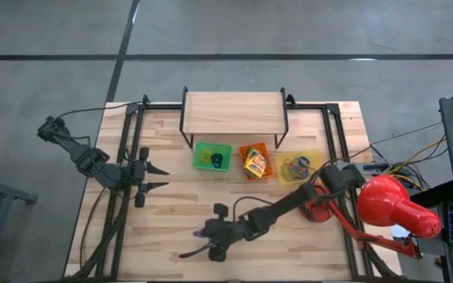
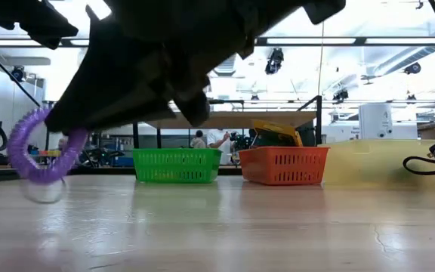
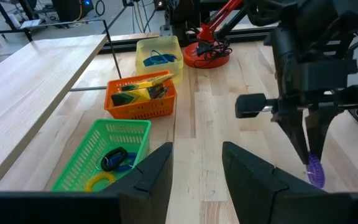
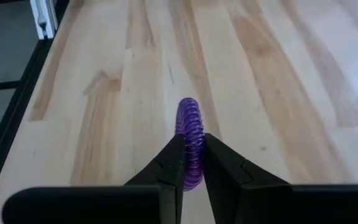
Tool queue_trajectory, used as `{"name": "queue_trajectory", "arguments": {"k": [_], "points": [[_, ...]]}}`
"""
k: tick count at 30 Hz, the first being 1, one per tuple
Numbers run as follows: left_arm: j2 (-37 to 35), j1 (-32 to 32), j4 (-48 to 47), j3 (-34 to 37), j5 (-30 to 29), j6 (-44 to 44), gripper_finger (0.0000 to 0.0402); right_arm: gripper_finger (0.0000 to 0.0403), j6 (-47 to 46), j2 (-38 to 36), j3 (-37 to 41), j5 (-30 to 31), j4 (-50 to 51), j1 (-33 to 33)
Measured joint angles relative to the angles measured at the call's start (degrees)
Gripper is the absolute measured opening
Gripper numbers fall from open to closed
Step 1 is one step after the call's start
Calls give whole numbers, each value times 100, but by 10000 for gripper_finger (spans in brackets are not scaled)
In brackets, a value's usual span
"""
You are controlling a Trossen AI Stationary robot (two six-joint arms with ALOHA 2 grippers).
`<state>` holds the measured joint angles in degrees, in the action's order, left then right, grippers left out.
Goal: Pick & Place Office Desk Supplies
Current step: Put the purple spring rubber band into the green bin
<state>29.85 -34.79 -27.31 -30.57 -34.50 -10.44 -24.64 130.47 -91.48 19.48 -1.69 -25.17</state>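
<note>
The left pincer (image 1: 162, 178) hung over the left part of the bench (image 1: 179, 212), its two fingers (image 3: 156, 169) parted with nothing between them, pointing right toward the trays. Near the front edge of the bench, left of centre, the right pincer (image 1: 203, 235) was closed on a purple coiled band (image 4: 190, 130). The band stood upright between the fingertips and, in the low view, hung clear above the wood.

Farther back, in front of a low wooden shelf (image 1: 233, 112), three trays stood in a row. The green tray (image 1: 198, 151) on the left held a dark band and a yellow loop. Just to its right, the orange tray (image 1: 247, 148) held a yellow printed box (image 1: 255, 163), lying tilted against the wall. The yellow tray (image 1: 283, 174), next along, held a tangle of blue and orange bands (image 1: 296, 166).

At the far right of the bench stood the red desk lamp (image 1: 395, 207), its round base (image 1: 316, 212) just beside the yellow tray and partly behind the right arm.
</note>
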Motion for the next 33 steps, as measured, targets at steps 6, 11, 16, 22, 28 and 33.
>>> {"name": "queue_trajectory", "arguments": {"k": [6,11,16,22,28,33], "points": [[1,0,0,0,0,0,141,43,534,-292,-1,377,78,-1],[0,-2,2,0,0,0,141,43,625,-498,0,591,428,38],[0,0,-1,0,0,0,141,43,643,-715,-11,632,667,158],[0,0,2,0,2,0,141,43,801,-874,-9,624,1186,417],[0,-1,-1,0,1,0,141,43,1307,-1034,-9,621,1521,774],[0,-2,-3,0,1,0,141,43,1136,-1125,-13,612,1585,1136]]}}
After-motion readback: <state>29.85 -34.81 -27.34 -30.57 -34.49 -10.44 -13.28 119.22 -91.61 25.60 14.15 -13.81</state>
